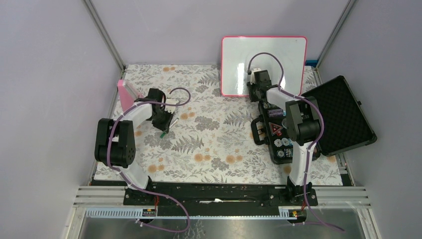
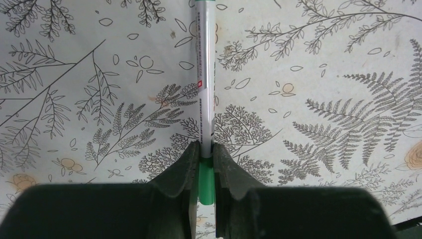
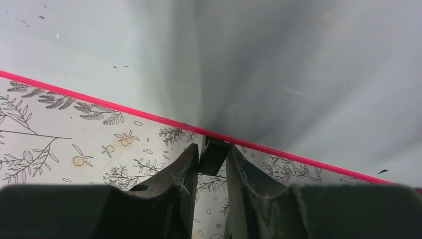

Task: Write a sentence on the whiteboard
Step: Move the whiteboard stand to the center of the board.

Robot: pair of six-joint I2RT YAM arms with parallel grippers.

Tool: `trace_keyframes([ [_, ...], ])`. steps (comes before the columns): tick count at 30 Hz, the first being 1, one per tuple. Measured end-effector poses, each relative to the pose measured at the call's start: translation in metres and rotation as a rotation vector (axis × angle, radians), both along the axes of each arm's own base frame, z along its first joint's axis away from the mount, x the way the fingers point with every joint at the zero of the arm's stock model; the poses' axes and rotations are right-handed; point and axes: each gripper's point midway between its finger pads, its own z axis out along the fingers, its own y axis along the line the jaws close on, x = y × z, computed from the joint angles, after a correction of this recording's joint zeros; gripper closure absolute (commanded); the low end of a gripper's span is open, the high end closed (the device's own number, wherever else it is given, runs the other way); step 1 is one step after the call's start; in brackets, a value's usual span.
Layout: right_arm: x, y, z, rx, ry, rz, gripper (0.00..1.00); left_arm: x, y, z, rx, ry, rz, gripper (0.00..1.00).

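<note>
Arms: two arms, bolted side by side at the near edge of the tabletop (image 1: 214, 144).
Board: one whiteboard (image 1: 239, 59), red-framed, propped upright at the far edge of the tabletop, right of centre.
Pen: one marker (image 2: 205, 74), with a white barrel and green ends.
Case: one black case (image 1: 343, 112), lying open at the right, near the board's right side.
Pink: one pink slab (image 1: 124, 93), at the far left, beside the left arm.
Left: the left hand (image 2: 205, 162) is clamped tight on the marker near one green end, over the fern-print cloth and well apart from the board.
Right: the right hand (image 3: 213, 152) is at the board's lower edge with its jaws a narrow way apart. One small black piece (image 3: 215, 159) sits between the fingers just under the red frame. I cannot tell whether they squeeze it.
</note>
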Motion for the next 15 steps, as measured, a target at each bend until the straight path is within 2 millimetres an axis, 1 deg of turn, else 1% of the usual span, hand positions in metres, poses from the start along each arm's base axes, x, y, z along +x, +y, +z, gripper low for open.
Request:
trace_keyframes([
  [4,0.001,0.001,-0.001,0.001,0.011,-0.005,0.72,-0.002,-0.001,0.003,-0.017,-0.001,0.001,1.00],
  [8,0.002,0.001,0.000,0.007,0.022,-0.013,0.78,-0.003,-0.003,0.010,-0.035,-0.012,0.000,1.00],
  [10,0.002,0.001,-0.001,0.007,0.027,-0.016,0.83,-0.003,-0.002,0.013,-0.042,-0.018,0.004,1.00],
  [12,0.002,0.002,-0.001,0.010,0.030,-0.019,0.91,-0.002,-0.001,0.015,-0.049,-0.021,0.008,1.00],
  [13,0.002,0.002,-0.001,0.011,0.030,-0.020,0.98,-0.002,-0.001,0.016,-0.053,-0.022,0.012,1.00],
  [14,0.002,0.002,-0.001,0.010,0.030,-0.020,1.00,-0.002,0.000,0.017,-0.058,-0.023,0.016,1.00],
  [15,0.002,0.002,-0.001,0.010,0.031,-0.020,1.00,-0.002,0.001,0.018,-0.063,-0.021,0.021,1.00],
])
